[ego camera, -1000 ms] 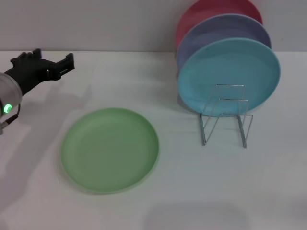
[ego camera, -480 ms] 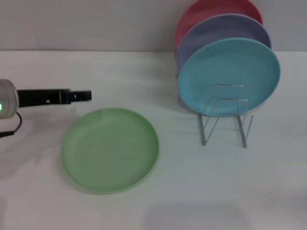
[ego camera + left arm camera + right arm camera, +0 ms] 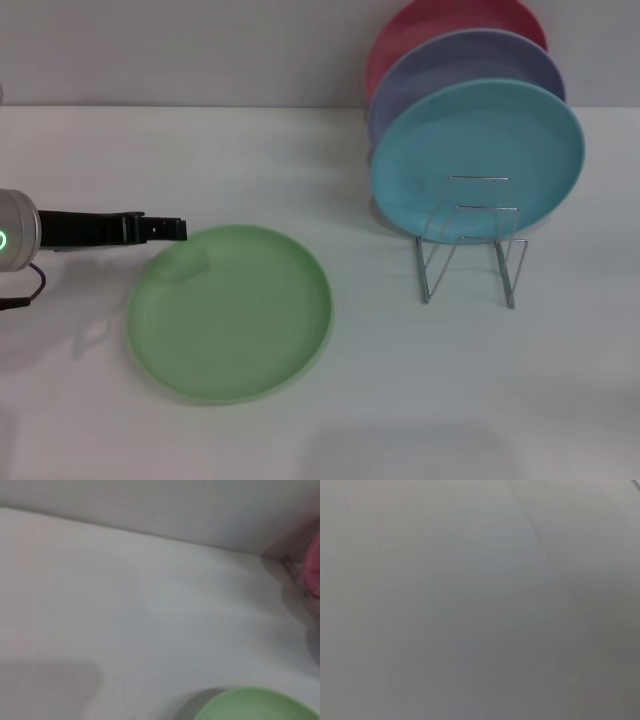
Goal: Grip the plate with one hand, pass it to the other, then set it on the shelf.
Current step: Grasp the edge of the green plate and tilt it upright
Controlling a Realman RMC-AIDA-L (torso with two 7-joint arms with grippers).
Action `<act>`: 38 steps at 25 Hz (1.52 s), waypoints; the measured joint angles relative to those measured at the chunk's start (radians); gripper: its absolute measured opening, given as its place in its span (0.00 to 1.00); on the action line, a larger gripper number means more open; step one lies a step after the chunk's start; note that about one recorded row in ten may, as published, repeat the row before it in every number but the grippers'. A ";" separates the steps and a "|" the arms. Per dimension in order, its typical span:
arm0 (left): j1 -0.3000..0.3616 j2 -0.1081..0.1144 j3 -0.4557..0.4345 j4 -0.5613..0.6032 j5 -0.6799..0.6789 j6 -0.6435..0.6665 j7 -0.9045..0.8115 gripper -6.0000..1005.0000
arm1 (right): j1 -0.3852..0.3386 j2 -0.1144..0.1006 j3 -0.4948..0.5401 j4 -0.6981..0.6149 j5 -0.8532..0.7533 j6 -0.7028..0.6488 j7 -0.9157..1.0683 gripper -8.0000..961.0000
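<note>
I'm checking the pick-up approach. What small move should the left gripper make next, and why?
Probably ease forward and down onto the near rim of the round light green plastic plate. The black left gripper sits level at that rim, and the plate lies flat on the white table, ungripped.

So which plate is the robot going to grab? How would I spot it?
Look at the white table. Three plates stand in the wire rack on its right side. The green plate lies flat by itself left of them, next to the left end effector.

Even, soft light; faint shadows; both wrist views badly blurred
</note>
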 joint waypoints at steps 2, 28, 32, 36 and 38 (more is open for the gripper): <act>-0.015 0.000 -0.003 -0.012 0.039 -0.003 -0.026 0.86 | 0.007 -0.006 0.000 0.000 -0.003 0.022 0.000 0.67; -0.154 0.001 -0.012 -0.059 0.266 -0.227 -0.142 0.86 | 0.004 0.004 0.000 -0.028 0.001 0.053 0.000 0.67; -0.169 0.001 -0.013 -0.060 0.284 -0.262 -0.148 0.86 | 0.007 0.003 0.000 -0.028 0.001 0.055 0.000 0.67; -0.182 0.001 -0.016 -0.061 0.293 -0.295 -0.148 0.86 | 0.008 0.002 0.000 -0.027 0.001 0.055 -0.001 0.66; -0.195 0.001 -0.020 -0.070 0.305 -0.313 -0.150 0.86 | 0.008 0.002 0.000 -0.027 0.001 0.055 -0.001 0.66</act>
